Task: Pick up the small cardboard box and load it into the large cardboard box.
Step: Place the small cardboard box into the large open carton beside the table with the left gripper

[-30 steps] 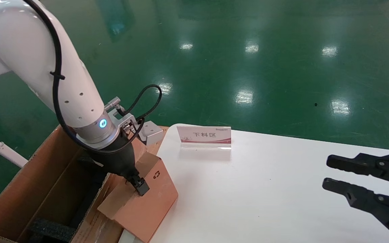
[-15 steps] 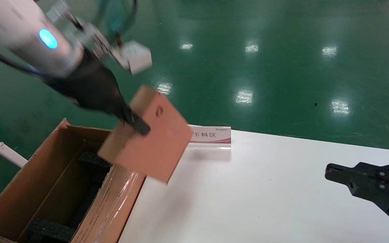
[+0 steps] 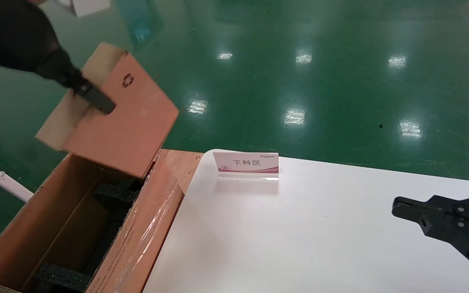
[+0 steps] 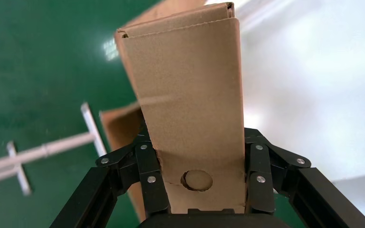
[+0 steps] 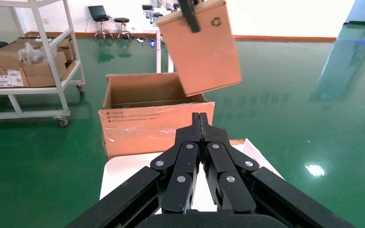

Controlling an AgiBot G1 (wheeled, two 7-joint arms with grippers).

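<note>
One tool (image 3: 96, 99) — gripping small cardboard box (image 3: 124, 122)

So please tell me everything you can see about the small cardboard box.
The small cardboard box is a flat, plain brown carton with a dark recycling symbol near one corner and a round punched tab on its narrow end. It looks closed and undamaged. The left end effector clamps its narrow edge, one finger on each broad face. It hangs tilted in the air, lower corner just above the large cardboard box. Nothing else visibly touches it.
</note>
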